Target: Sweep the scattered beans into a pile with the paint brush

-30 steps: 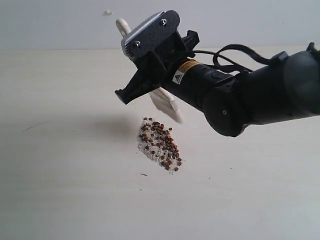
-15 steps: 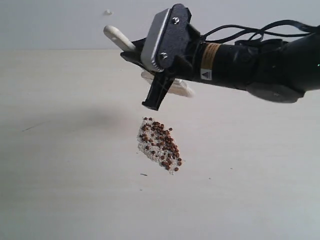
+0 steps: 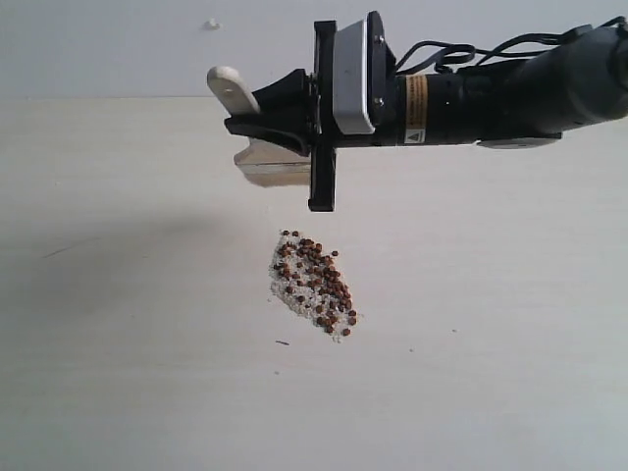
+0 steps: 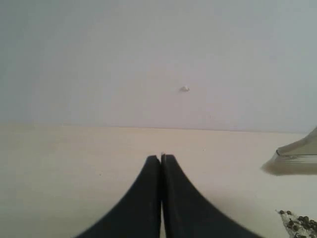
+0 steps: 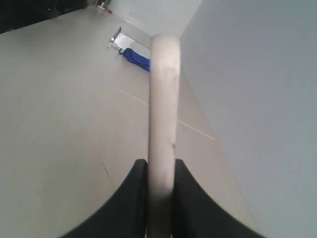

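The beans lie in one compact pile of reddish-brown beans and whitish crumbs on the pale table. My right gripper hovers above and a little behind the pile, shut on the paint brush. The rounded wooden handle end sticks out past the fingers. Its silver ferrule and head hang below the fingers, off the table and clear of the pile. The right wrist view shows the handle clamped in that right gripper. My left gripper is shut and empty; its view catches the brush head and the pile's edge.
A plain grey wall with a small white mark stands behind the table. In the right wrist view a blue object lies far off on the table. My left gripper is out of the exterior view.
My right wrist has rolled and levelled out, lifting the brush head away from the pile and swinging it up and left. The pile has kept its shape and place.
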Motion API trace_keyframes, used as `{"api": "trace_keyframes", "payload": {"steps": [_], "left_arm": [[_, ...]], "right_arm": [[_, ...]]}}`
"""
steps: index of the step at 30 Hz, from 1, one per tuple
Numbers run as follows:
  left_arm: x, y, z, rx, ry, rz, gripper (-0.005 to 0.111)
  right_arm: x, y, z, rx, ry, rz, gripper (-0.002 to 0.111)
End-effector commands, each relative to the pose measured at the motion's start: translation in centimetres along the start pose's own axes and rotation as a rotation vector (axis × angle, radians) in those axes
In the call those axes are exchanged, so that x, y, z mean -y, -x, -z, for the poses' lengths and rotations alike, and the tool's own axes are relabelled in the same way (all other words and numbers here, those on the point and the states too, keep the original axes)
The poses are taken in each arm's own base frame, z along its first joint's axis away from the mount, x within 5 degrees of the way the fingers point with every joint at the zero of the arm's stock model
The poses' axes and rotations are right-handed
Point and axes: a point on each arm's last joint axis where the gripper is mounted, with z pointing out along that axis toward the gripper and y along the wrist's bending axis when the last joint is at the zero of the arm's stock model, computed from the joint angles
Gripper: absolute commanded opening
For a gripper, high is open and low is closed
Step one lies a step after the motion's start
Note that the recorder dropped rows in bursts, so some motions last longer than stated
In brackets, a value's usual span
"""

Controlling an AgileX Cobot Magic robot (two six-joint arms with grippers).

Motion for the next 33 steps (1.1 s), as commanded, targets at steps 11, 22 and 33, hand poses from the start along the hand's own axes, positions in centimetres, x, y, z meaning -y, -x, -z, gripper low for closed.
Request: {"api": "trace_keyframes", "payload": {"steps": [11,22,33], "left_arm": [[0.0,-0.1,0.0,0.003,-0.005,0.006,0.0],[0.0,-0.1,0.0,0.003,-0.005,0.006,0.0],[0.0,-0.1,0.0,0.003,-0.005,0.006,0.0]], "right_arm": [[1.9,-6.2,-1.0,-0.052,0.171,-0.098,0.0],[1.4,-6.5,-0.6,-0.11,0.233,-0.259,0.0],[1.7,-5.7,-0.5,-0.13,0.224,-0.423,0.0]]}}
